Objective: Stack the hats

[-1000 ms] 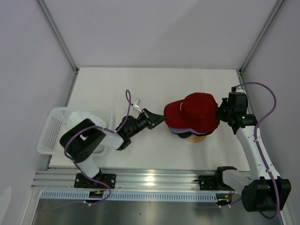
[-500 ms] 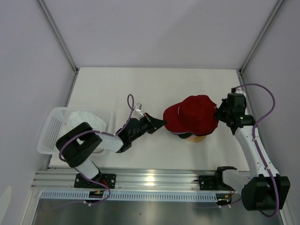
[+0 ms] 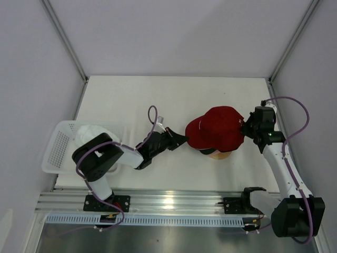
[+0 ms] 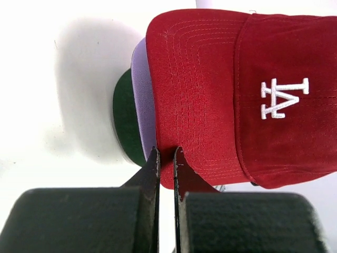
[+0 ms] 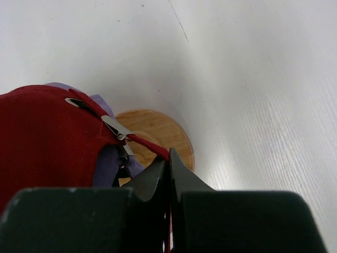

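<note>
Right end effector (image 5: 168, 158) clamped on rear strap of red hat (image 5: 47, 137), lavender hat (image 5: 107, 161) underneath, wooden stand (image 5: 158, 130) behind, white desk (image 5: 253, 79).

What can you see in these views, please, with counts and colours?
red cap: one, red with white letters, top of the stack
purple cap: one, lavender, under the red cap
green cap: one, dark green, under the purple cap
stand: one, wooden, beneath the caps
basket: one, white mesh, table's left edge
white bundle: one, white, inside the basket
table: one, white, under everything
left claw: one, black, shut on the red cap's brim
right claw: one, black, shut on the red cap's back strap
</note>
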`<state>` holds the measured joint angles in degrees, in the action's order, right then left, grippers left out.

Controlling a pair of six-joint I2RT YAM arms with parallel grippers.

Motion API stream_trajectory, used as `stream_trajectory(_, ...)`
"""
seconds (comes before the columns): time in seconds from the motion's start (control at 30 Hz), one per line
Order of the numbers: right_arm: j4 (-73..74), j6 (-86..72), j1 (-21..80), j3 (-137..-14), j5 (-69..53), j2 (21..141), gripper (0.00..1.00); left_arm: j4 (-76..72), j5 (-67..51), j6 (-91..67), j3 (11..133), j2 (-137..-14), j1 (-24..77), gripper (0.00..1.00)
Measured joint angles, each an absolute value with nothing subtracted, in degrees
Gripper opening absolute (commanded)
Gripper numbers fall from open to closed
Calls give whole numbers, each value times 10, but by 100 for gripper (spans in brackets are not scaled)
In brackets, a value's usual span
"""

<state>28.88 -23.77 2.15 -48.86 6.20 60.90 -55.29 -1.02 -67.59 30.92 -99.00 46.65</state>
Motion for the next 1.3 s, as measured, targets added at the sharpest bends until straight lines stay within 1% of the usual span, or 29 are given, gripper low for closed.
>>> stream_trajectory(0.07, 287, -240, 21, -484, 62, 608, 6, -551, -7, -668, 310, -989, 467, 1)
stream_trajectory(0.17, 289, -243, 21, -483, 62, 605, 15, -547, -6, -651, 310, -984, 467, 1)
stream_trajectory(0.23, 296, -243, 22, -485, 63, 604, 27, -539, -6, -635, 310, -977, 467, 1)
stream_trajectory(0.3, 313, -237, 21, -492, 67, 602, 42, -523, -6, -615, 314, -967, 467, 1)
stream_trajectory(0.33, 326, -231, 21, -498, 70, 602, 57, -511, -6, -605, 317, -962, 466, 1)
stream_trajectory(0.37, 336, -229, 20, -505, 72, 601, 64, -497, -6, -595, 321, -956, 466, 1)
stream_trajectory(0.4, 355, -222, 18, -516, 80, 601, 73, -483, -4, -586, 324, -951, 466, 10)
stream_trajectory(0.47, 385, -210, 17, -541, 88, 601, 79, -449, -6, -562, 330, -939, 465, 22)
stream_trajectory(0.5, 403, -206, 18, -558, 91, 602, 84, -427, -7, -548, 334, -934, 465, 31)
stream_trajectory(0.57, 421, -205, 19, -587, 96, 601, 87, -382, -9, -517, 339, -924, 466, 39)
stream_trajectory(0.6, 430, -204, 20, -604, 101, 600, 90, -359, -9, -503, 340, -916, 467, 48)
stream_trajectory(0.67, 437, -203, 22, -630, 111, 596, 94, -316, -6, -476, 341, -893, 467, 60)
stream_trajectory(0.7, 441, -203, 22, -640, 117, 592, 97, -292, -2, -464, 343, -876, 467, 70)
stream_trajectory(0.77, 449, -203, 24, -649, 130, 580, 98, -248, 6, -433, 357, -841, 467, 80)
stream_trajectory(0.83, 457, -203, 24, -651, 140, 569, 98, -207, 16, -406, 378, -802, 464, 84)
stream_trajectory(0.87, 461, -203, 24, -651, 145, 564, 98, -192, 20, -392, 389, -781, 462, 89)
stream_trajectory(1.0, 477, -201, 24, -665, 156, 553, 98, -130, 30, -340, 434, -703, 429, 100)
stream_trajectory(1.07, 472, -192, 24, -674, 140, 543, 98, -85, 41, -316, 461, -668, 386, 100)
stream_trajectory(1.13, 448, -182, 23, -674, 88, 526, 99, -44, 69, -306, 481, -640, 336, 99)
stream_trajectory(1.23, 395, -179, 32, -674, -5, 510, 99, 19, 141, -319, 493, -592, 252, 99)
stream_trajectory(1.3, 355, -178, 61, -674, -42, 515, 100, 77, 209, -347, 494, -561, 216, 100)
